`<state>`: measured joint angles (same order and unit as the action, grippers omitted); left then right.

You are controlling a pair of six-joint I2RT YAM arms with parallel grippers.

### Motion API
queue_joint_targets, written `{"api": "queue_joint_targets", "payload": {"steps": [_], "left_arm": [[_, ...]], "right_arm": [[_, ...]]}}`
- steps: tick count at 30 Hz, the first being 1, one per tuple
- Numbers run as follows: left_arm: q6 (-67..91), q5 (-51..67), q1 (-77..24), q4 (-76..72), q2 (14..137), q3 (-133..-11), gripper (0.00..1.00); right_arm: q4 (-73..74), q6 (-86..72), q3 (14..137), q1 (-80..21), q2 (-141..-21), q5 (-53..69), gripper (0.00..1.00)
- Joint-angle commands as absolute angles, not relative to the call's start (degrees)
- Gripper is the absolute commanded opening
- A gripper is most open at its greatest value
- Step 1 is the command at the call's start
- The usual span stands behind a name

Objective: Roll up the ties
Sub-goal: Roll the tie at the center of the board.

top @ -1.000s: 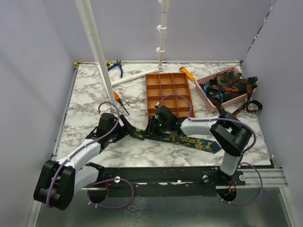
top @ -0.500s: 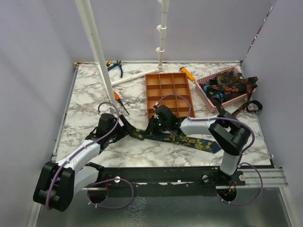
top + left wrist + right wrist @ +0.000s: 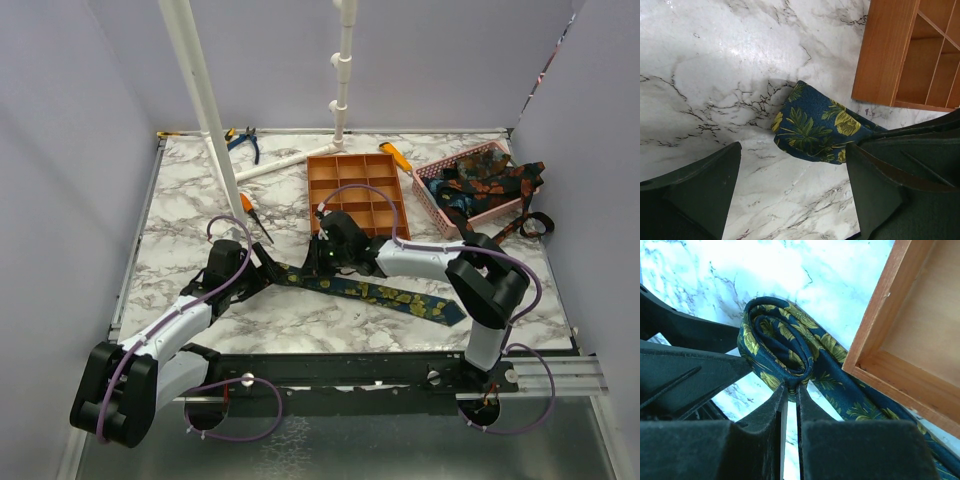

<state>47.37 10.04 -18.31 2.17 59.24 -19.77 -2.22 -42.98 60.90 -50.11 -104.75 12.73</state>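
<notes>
Landmark: orange tray point(image 3: 312, 195), a compartment box on the marble table point(image 3: 190, 200); all places below are given from it.

Tie point(image 3: 390, 293): dark blue with a yellow-green leaf print, lying on the table. It runs slantwise from just off the tray's near-left corner to a spot out past the tray's near-right corner. Its broad pointed end lies farthest from the tray.

Rolled end point(image 3: 777, 337): the end nearest the tray is wound into a loose coil of a few turns, just beside the tray's corner wall. Whether it touches the wood cannot be told.

Right gripper point(image 3: 791, 389): at the tray's near-left corner. Its fingers point(image 3: 767, 415) are drawn almost together and pinch the coil's outer layers, with the coil directly ahead of the fingertips.

Left gripper point(image 3: 794, 146): on the side of the coil away from the tray, jaws spread wide and holding nothing. The tie's end lies on the table in the gap between them. It is clear of one finger, and contact with the other cannot be told.

Other ties point(image 3: 485, 180): heaped in the pink basket point(image 3: 428, 200) to the right of the tray, well apart from both grippers. Some hang over the rim farthest from the tray.
</notes>
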Motion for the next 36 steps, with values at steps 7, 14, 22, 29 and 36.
{"api": "queue_joint_targets", "payload": {"steps": [7,14,22,29,36], "left_arm": [[47.46,11.44,-17.93,0.77,59.09,-18.63,0.85],[47.37,11.24,-17.93,0.73,59.24,-18.8,0.85],[47.64,9.72,-17.98,0.88,57.9,-19.05,0.86],[47.81,7.19,-17.84,1.88,58.42,-21.33,0.89],[46.55,6.45,-17.76,2.82,59.79,-22.78,0.9]], "right_arm": [[2.22,-37.99,62.09,-48.41,-107.09,10.61,0.12],[2.09,-40.29,59.85,-48.42,-104.66,9.09,0.27],[-0.7,-42.7,56.25,-48.38,-98.47,10.33,0.35],[-2.02,-42.5,59.79,-48.75,-100.53,13.95,0.29],[-2.01,-42.99,61.11,-49.96,-103.16,15.55,0.27]]}}
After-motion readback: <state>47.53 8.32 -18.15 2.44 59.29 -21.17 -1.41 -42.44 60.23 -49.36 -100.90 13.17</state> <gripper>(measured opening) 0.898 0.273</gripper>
